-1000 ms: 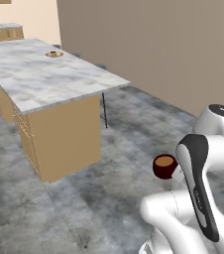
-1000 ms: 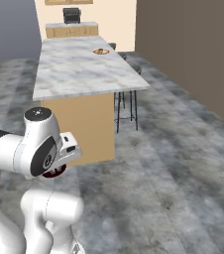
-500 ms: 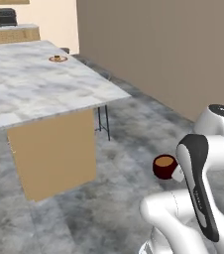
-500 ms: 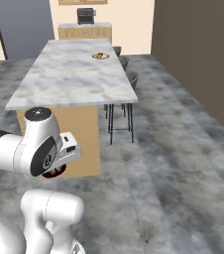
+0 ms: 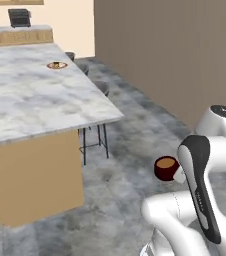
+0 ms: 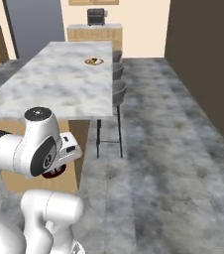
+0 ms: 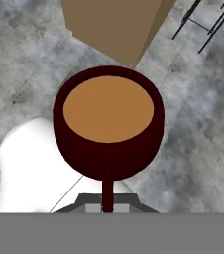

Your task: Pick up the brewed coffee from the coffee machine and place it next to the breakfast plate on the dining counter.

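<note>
The brewed coffee, a dark red mug full of light brown liquid, hangs upright over the grey floor. My gripper is shut on its handle. In the left base view the mug floats beside my folded arm, right of and lower than the dining counter. From the right base camera, a sliver of the mug peeks out under my arm. The breakfast plate lies far along the counter near its stool side, and again the plate sits near that edge. The coffee machine is out of view.
Grey stools line the counter's right side, with thin black legs. The counter's tan end panel faces me. A squat dark appliance stands on the wall cabinet behind. A brown wall closes the right; open floor lies between.
The whole picture has shifted with the base: the counter has swung and come nearer, its end now facing me. The mug stays in the gripper at the same spot by the arm.
</note>
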